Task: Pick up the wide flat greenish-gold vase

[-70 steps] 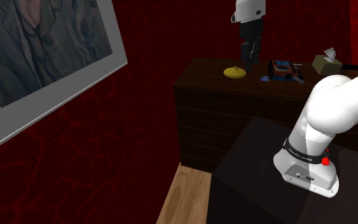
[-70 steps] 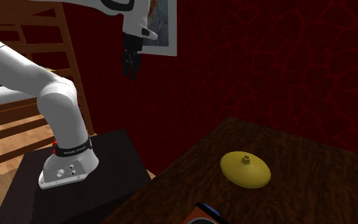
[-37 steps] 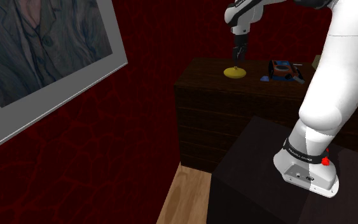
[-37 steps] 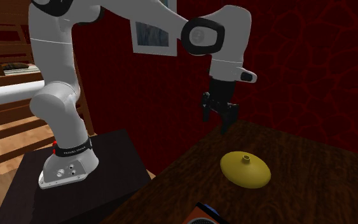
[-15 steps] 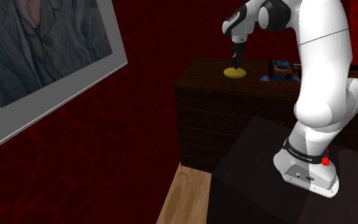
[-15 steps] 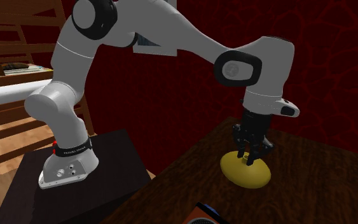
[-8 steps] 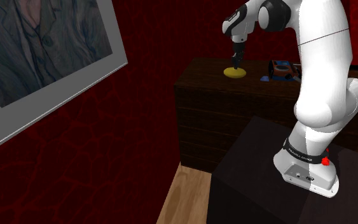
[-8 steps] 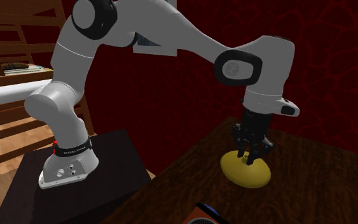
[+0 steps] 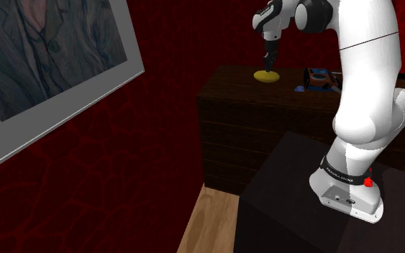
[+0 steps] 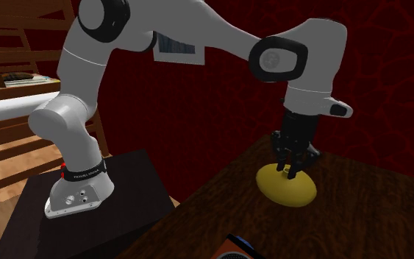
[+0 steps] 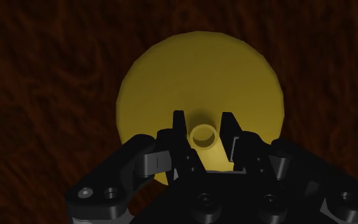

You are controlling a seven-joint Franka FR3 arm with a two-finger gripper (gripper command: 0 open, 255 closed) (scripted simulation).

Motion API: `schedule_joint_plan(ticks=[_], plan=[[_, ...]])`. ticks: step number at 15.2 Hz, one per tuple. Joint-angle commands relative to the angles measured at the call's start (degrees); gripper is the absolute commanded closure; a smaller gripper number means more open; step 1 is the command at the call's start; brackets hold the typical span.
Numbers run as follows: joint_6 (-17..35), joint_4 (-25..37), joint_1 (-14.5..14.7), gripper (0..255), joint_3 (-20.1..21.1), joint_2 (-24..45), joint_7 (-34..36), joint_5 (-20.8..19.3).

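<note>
The wide, flat yellow-gold vase (image 10: 287, 188) is held directly beneath the black gripper (image 10: 292, 169), over the dark wooden cabinet top (image 10: 367, 213), toward its left part in the shoulder view. In the wrist view the vase's short neck, with its small round opening, is clasped between the two fingers (image 11: 179, 129) — one pressed to each side — while the broad round body is spread out beyond them. The base is raised just clear of the wood. A blue-and-orange object (image 9: 320, 77) is seen further along the top — well apart from the vase
</note>
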Motion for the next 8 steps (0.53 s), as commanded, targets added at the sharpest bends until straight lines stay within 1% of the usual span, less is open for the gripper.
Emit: schedule_joint_plan(ticks=[1,6,8], plan=[[-1.35,0.86,0.04,255,-0.14,-0.53,0.13,-0.25],[-4.76,3.55,-0.06,255,-0.41,-1.36,0.35,-0.7],[-4.87,3.63,-0.07,255,-0.42,-1.38,0.35,-0.71]])
